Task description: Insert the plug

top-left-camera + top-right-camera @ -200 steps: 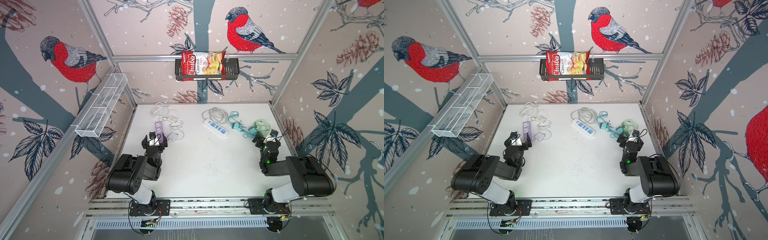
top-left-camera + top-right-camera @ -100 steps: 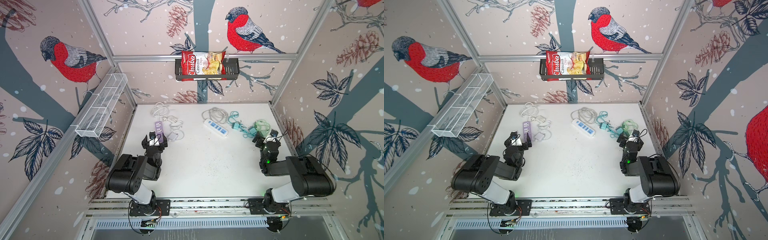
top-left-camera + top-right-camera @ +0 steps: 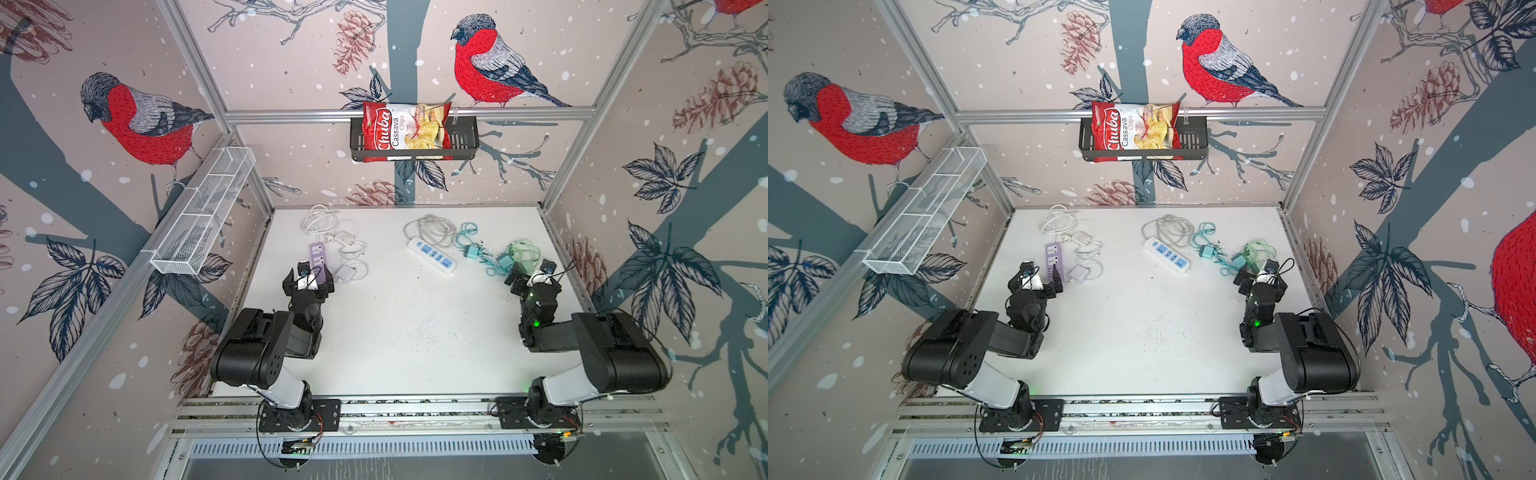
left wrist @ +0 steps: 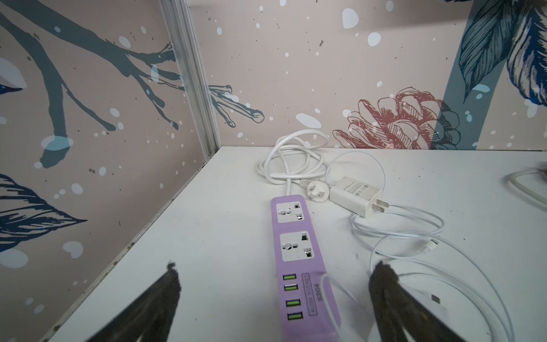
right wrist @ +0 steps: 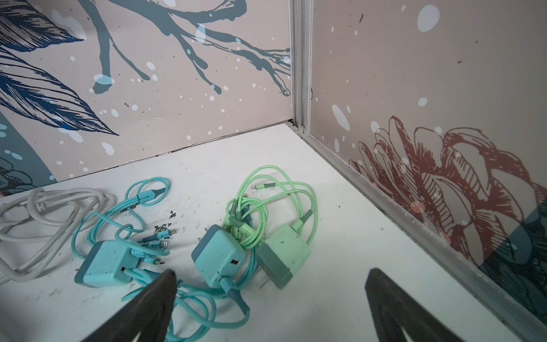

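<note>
A purple power strip [image 4: 294,237] with two sockets and several USB ports lies flat at the table's left; its near end sits below my open left gripper [image 4: 276,266], also seen in both top views [image 3: 308,279] [image 3: 1036,279]. Beside the strip lie a white two-prong charger plug [image 4: 355,197] and a white three-pin plug [image 4: 318,194] on its coiled cord. My right gripper [image 5: 272,273] [image 3: 530,270] is open and empty, hovering just short of a green charger [image 5: 284,251] and two teal chargers [image 5: 219,256] [image 5: 108,263] with tangled cables. A white strip with blue sockets [image 3: 432,254] lies mid-table.
A black basket [image 3: 465,141] holding a chips bag [image 3: 405,133] hangs on the back wall. On the left wall is a white wire basket [image 3: 203,212]. Thin white cable loops [image 4: 414,237] trail right of the purple strip. The walls stand close to both grippers.
</note>
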{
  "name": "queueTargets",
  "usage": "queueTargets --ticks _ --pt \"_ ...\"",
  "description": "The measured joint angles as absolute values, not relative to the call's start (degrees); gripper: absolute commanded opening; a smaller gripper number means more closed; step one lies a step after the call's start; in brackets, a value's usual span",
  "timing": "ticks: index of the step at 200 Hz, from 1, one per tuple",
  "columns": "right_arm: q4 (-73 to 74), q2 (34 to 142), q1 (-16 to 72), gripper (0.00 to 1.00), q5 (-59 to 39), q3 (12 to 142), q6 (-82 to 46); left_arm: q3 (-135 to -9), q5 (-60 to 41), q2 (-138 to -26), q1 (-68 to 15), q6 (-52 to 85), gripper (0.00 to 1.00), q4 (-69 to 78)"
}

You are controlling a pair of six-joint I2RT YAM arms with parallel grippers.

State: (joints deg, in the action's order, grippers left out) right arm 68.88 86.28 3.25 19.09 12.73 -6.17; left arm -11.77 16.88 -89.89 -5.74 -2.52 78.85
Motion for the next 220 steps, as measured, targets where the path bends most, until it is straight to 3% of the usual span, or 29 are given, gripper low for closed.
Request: queueTargets --ticks 104,160,220 --pt "58.33 76.34 4.75 1.0 20.99 16.12 -6.0 -12.36 19.77 -82.56 -10.63 -4.62 0.98 74.08" --pt "40.05 72.6 13.17 1.0 22.83 27.24 -4.6 -26.13 21.02 -73.06 -12.23 0.58 0.98 46.02" --pt "21.61 73.08 16.51 1.0 18.57 36.51 -9.32 -42.33 18.87 -75.75 -12.23 12.34 0.98 12.08"
